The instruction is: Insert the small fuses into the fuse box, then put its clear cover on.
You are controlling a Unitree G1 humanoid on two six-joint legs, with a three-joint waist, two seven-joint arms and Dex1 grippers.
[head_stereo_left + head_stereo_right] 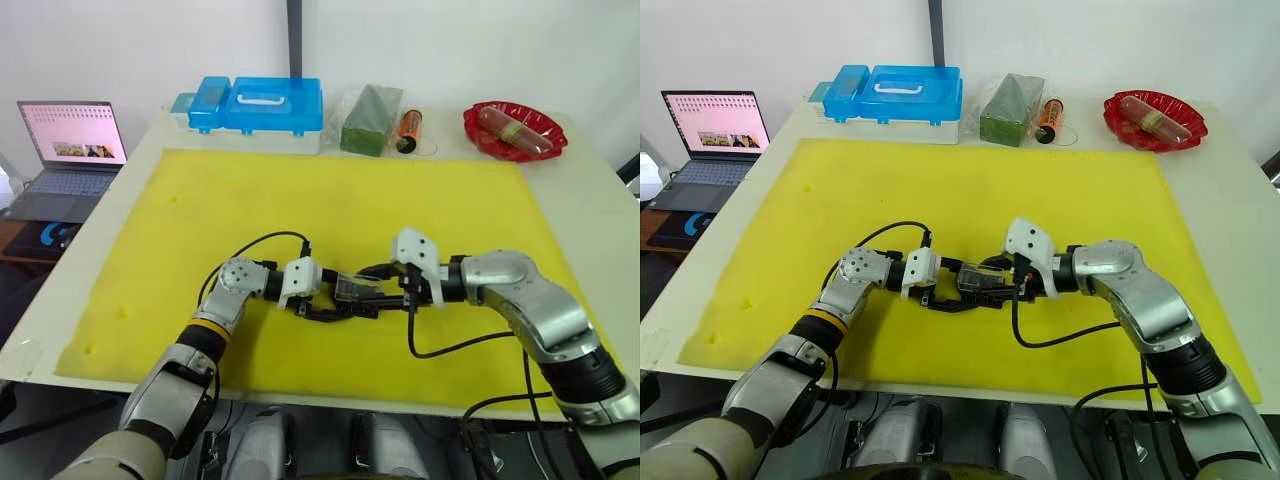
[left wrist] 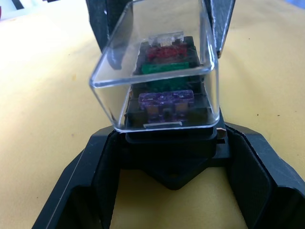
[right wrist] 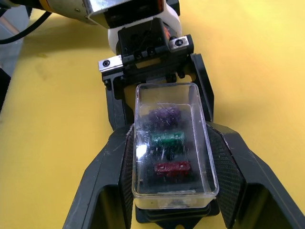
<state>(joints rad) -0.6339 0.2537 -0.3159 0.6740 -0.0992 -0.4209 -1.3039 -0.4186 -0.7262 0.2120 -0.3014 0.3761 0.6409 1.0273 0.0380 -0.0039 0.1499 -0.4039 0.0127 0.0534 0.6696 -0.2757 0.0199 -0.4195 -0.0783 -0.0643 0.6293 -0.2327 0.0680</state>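
The black fuse box (image 2: 169,145) is held just above the yellow mat (image 1: 350,190) near its front middle, with my left gripper (image 2: 171,155) shut on its base. In its slots sit small fuses: purple (image 2: 166,100), green (image 2: 164,68), red (image 2: 162,51) and pale grey (image 2: 165,39). Over them stands the clear cover (image 3: 171,143), slightly tilted on the box. My right gripper (image 3: 171,171) is shut on the cover's two long sides, reaching in from the right and facing the left gripper (image 1: 330,300).
Along the table's back edge stand a blue-lidded case (image 1: 260,105), a green packet (image 1: 370,118), an orange cylinder (image 1: 410,128) and a red dish (image 1: 515,130). A laptop (image 1: 70,140) sits off to the left. Black cables loop from both wrists onto the mat.
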